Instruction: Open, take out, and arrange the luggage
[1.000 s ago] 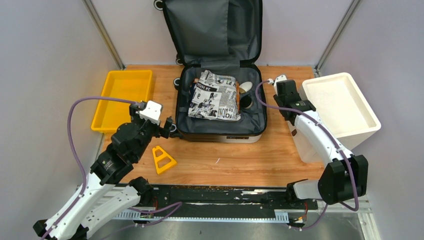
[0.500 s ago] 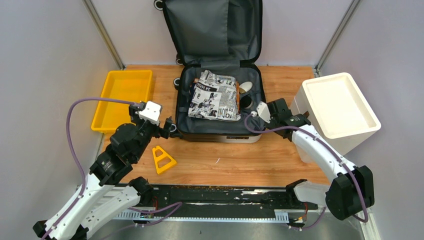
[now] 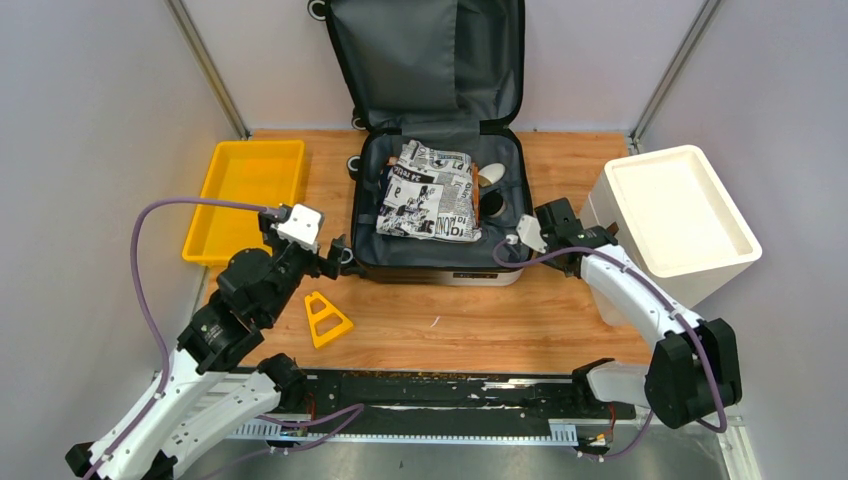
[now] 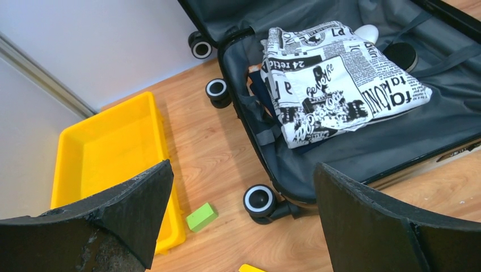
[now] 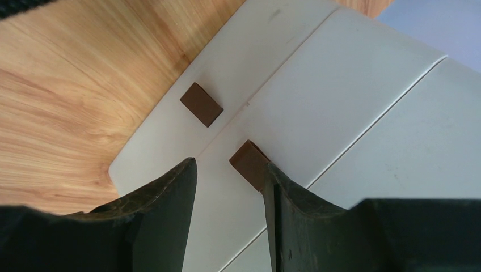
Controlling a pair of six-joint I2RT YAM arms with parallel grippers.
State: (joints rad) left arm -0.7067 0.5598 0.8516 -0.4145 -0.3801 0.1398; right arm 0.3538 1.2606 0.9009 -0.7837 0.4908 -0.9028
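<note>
Although the right claw [image 3: 566,229], narrow and empty, has swung down-frame between luggage [image 3: 440,262] and bin [image 3: 680,210], nothing is unpacked yet; left claw [image 3: 342,260] wide.

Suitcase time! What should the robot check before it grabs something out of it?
1. Suitcase lid open: ok, it stands up at the back.
2. Something on top to grab: ok, a folded printed cloth lies inside.
3. Left gripper ready: ok, open and empty, by the suitcase's near left corner.
4. Right gripper empty: ok, its jaws stand apart with nothing between them.
5. Right gripper aimed at the suitcase: not ok, its camera faces the side of the white bin.
6. Yellow tray free for things: ok, nothing shows in it.
</note>
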